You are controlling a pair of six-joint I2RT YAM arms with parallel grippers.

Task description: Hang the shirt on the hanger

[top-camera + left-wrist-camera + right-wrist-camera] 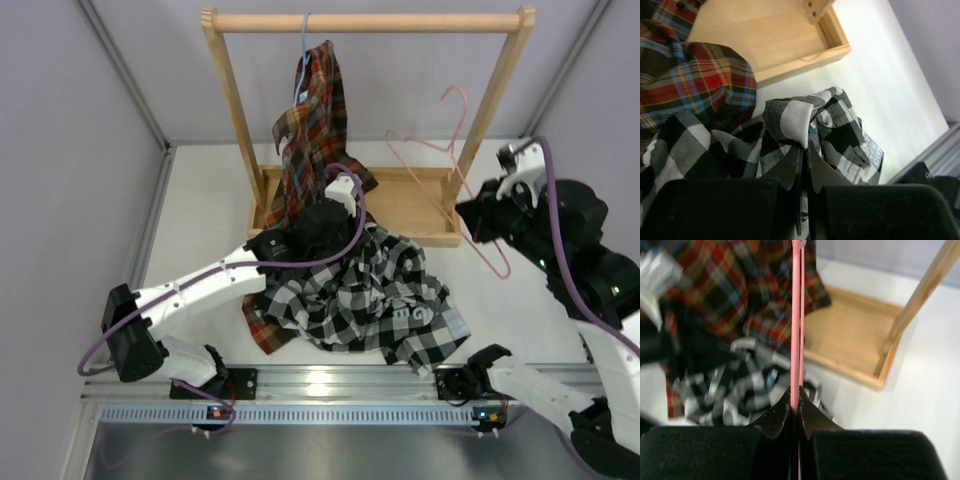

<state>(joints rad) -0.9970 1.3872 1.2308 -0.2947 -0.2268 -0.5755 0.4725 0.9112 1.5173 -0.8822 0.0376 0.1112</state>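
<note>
The black-and-white check shirt lies crumpled on the table in front of the wooden rack. My left gripper sits over its far edge. In the left wrist view the gripper is shut on a raised fold of the shirt. The pink wire hanger is held tilted in the air at the right, its hook up near the rack's right post. My right gripper is shut on its lower wire. In the right wrist view the hanger wire runs straight up from the closed gripper. The shirt is blurred below left.
A wooden rack with a top rod and a base tray stands at the back. A red tartan shirt hangs from it on a light blue hanger, its tail trailing under the check shirt. A metal rail runs along the near edge.
</note>
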